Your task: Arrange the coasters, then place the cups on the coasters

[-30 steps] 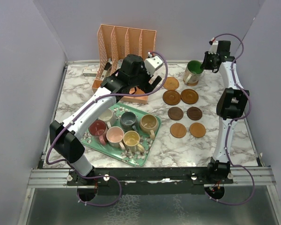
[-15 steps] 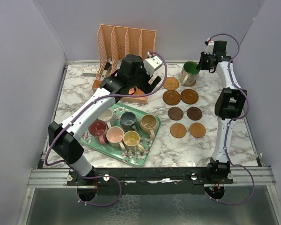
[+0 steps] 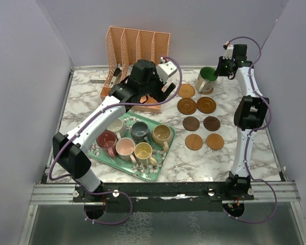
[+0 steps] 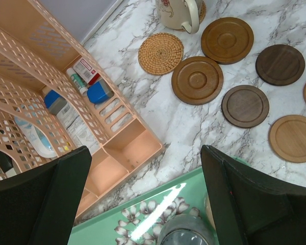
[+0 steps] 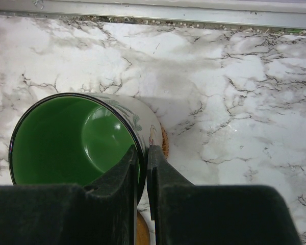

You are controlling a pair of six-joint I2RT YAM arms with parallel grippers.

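Marble tabletop (image 3: 81, 102) — round wooden coasters (image 3: 205, 105)

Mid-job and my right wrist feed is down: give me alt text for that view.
The right gripper is shut on the rim of a green-lined mug, one finger inside and one outside its wall, seen from above. A sliver of woven coaster shows just past the mug, on a marble table.
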